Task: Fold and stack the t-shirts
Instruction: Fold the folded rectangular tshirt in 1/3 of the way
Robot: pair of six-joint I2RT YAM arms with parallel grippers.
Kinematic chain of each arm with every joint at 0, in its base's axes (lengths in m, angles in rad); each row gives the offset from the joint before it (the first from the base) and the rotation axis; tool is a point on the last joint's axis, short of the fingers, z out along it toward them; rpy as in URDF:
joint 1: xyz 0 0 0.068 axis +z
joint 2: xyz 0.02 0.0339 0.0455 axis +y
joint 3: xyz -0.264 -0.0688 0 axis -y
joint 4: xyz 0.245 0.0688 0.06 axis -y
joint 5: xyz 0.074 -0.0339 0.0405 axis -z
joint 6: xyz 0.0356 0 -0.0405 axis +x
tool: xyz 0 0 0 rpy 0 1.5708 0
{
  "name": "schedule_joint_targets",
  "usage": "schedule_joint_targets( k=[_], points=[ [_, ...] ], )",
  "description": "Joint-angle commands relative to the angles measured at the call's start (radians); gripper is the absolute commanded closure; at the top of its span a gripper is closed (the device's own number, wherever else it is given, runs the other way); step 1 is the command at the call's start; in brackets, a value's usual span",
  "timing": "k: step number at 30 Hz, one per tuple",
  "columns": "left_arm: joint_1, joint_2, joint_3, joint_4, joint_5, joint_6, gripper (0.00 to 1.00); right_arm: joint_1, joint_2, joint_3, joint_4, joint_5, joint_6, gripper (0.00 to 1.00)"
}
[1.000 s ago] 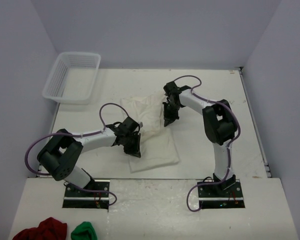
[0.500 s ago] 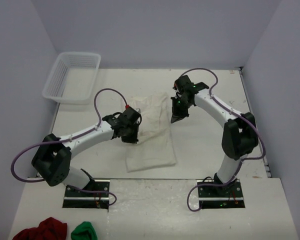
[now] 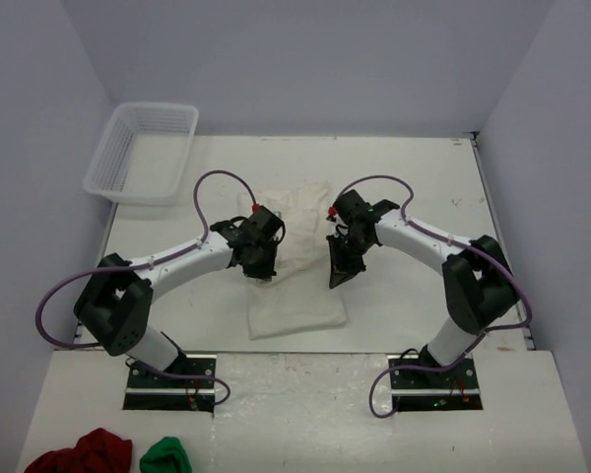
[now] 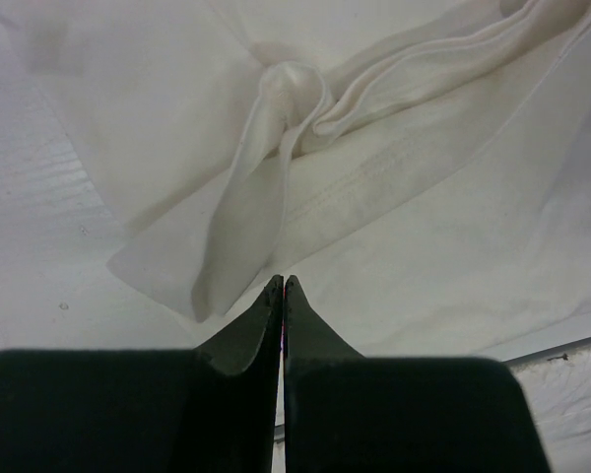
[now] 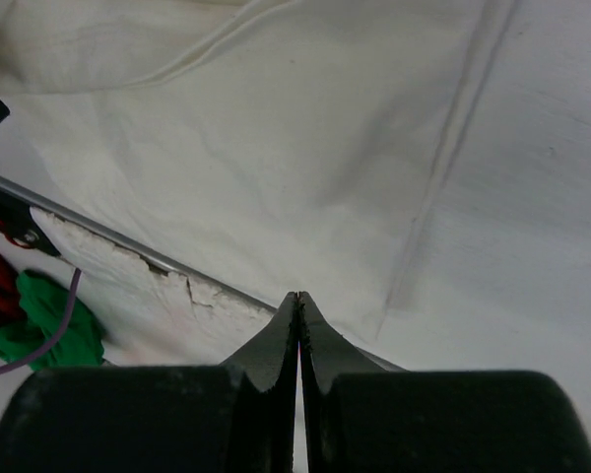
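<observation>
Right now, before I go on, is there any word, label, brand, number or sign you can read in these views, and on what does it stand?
None: no readable text in any view.
The t-shirt is plain off-white, with no print or tag showing.
The basket bears no label.
The table shows only faint smudges, with no writing.

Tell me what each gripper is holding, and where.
Right gripper: nothing, shut over the t-shirt's edge. Left gripper: shut beside a cloth fold; a pinch cannot be told.
</observation>
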Motion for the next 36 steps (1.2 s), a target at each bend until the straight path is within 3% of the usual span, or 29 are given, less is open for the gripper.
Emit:
schedule_joint_targets(
  k=[1,7,17,36],
  points=[
    [-0.002,-0.025,0.014,-0.007,0.017,0.009,1.00,0.045,0.040,-0.008,0.100,-0.054,0.035,1.00],
    [-0.009,-0.072,-0.001,-0.048,0.014,-0.004,1.00,0.078,0.116,-0.019,0.164,-0.112,0.068,1.00],
    [-0.018,-0.126,-0.090,-0.070,0.022,-0.044,1.00,0.093,0.218,-0.068,0.225,-0.084,0.074,1.00],
    [-0.021,0.027,-0.093,0.055,-0.021,0.031,1.00,0.093,0.211,-0.072,0.227,-0.084,0.096,1.00]
  ],
)
